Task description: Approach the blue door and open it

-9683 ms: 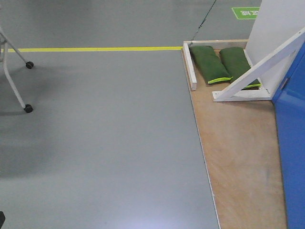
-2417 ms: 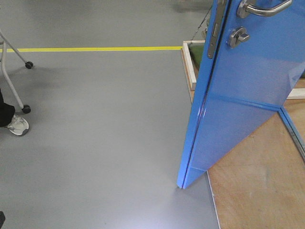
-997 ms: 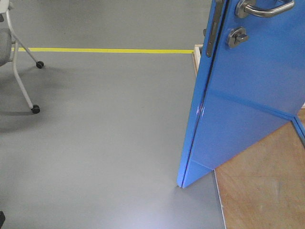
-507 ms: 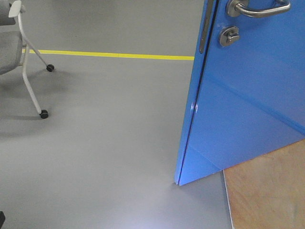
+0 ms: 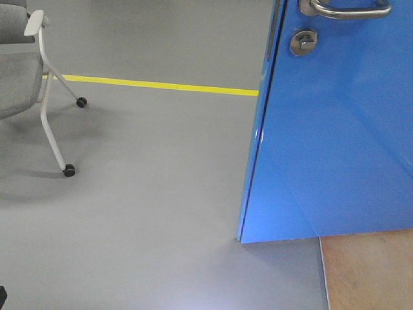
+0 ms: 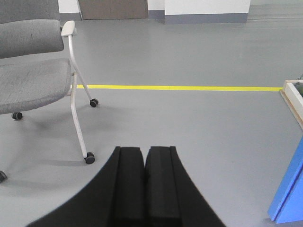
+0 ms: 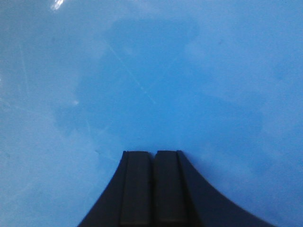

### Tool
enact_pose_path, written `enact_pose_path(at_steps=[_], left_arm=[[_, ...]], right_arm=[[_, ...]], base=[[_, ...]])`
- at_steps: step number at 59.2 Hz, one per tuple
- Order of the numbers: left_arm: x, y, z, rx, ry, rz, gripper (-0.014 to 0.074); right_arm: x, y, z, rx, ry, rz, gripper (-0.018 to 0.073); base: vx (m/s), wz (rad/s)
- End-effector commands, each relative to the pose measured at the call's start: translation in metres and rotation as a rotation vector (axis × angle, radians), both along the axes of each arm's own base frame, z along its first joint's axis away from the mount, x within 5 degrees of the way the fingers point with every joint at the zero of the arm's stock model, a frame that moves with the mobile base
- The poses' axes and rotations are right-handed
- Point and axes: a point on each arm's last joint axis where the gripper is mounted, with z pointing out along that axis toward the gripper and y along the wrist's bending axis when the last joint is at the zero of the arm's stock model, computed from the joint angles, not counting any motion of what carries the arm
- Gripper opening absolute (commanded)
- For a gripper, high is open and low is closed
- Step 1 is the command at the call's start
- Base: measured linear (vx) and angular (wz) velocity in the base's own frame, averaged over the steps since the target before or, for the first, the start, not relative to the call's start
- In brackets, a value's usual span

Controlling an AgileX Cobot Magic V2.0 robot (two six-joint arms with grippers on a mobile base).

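The blue door (image 5: 335,142) fills the right side of the front view. It stands ajar, its near edge reaching out over the grey floor (image 5: 148,213). Its silver lever handle (image 5: 345,10) is at the top, with the round lock (image 5: 303,41) just below. A wooden platform (image 5: 368,271) shows beneath the door's bottom edge at the near right. Far left stands a grey wheeled chair (image 5: 19,71), with a yellow floor line (image 5: 161,85) running behind it.

The left gripper (image 6: 144,156) has its jaws pressed together on nothing and faces the chair. The right gripper (image 7: 153,158), jaws likewise closed and empty, points straight at the glossy blue panel close ahead.
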Motion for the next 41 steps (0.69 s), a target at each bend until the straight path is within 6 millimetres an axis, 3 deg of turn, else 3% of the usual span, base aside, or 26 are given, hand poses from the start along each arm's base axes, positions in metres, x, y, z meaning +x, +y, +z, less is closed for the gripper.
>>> enact_pose_path(at_steps=[1, 41], left_arm=[[0.0, -0.0006, 0.0185, -0.007, -0.13, -0.005, 0.0071], [0.0, -0.0006, 0.0185, -0.007, -0.13, -0.005, 0.0071]], right_arm=[[-0.0164, -0.0019, 0.0306, 0.0, -0.108, -0.037, -0.0004], [-0.0164, -0.0019, 0.0307, 0.001, -0.108, -0.038, -0.0004]], base=[[0.31, 0.07], [0.27, 0.0]])
